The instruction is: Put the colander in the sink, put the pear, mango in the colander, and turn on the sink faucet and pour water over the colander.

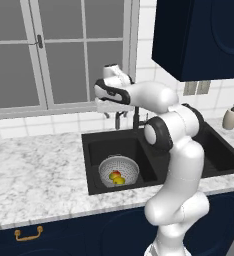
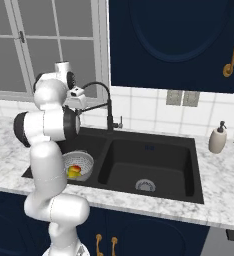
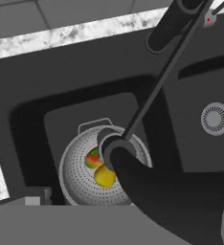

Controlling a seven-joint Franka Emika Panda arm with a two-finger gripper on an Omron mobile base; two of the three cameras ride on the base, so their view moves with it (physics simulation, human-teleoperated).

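The colander (image 1: pixel 119 172) sits in the left basin of the black sink (image 1: pixel 91 165), toward the basin's front, and in it lie two fruits touching each other: the red-and-green mango (image 3: pixel 92 159) and, just at its five o'clock in the hand view, the yellow pear (image 3: pixel 104 177). From the right base view the bowl peeks out at three o'clock of the robot's white arm, fruit showing inside. Above it, in the hand view, the sink faucet (image 2: pixel 105 97) arches over, its round spout mouth hanging right over the colander's rim at about two o'clock of the fruit. No water shows coming from it. The gripper (image 1: pixel 111 114) is up high behind the sink, close by the faucet near the window (image 1: pixel 59 50), fingers spread wide and pinching nothing. Marble counter (image 1: pixel 34 175) surrounds the sink; a beige soap dispenser (image 2: pixel 218 137) stands on it beyond the right basin.
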